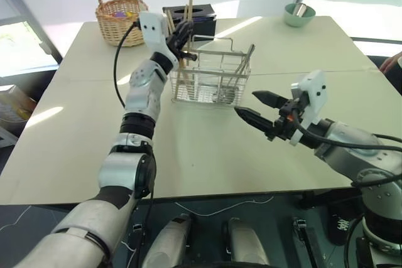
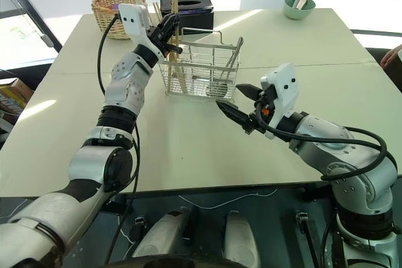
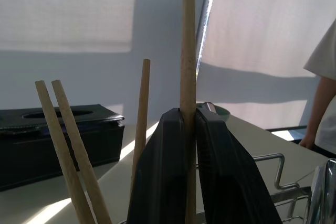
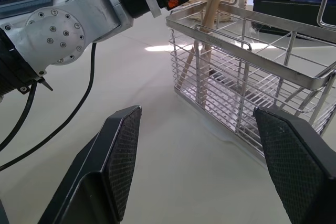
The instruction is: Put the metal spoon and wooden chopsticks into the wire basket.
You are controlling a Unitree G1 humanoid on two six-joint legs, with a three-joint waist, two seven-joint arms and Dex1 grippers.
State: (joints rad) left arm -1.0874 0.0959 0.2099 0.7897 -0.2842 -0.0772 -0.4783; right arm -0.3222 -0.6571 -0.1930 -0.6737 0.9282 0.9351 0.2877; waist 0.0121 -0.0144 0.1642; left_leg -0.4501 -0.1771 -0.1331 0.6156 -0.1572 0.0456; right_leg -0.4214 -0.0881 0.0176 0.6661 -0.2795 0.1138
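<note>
- Left wrist view puts us closest: our left gripper has both fingers pressed against one upright chopstick, so we read the jaws as clenched on it, its long axis running straight up out of them.
- Beside those jaws stand three more chopsticks, leaning slightly, their lower ends down in the basket.
- Just below the left jaws sits the basket; the held stick points down into its left compartment, so we judge that a release alone should let it drop in.
- Our right gripper hangs nearer us with jaws spread wide and nothing between them, the basket just ahead of its tips.
- Farther along, the spoon already leans in the basket's right end, handle up.
- Left arm is plainly the nearer one for the coming move.
</note>
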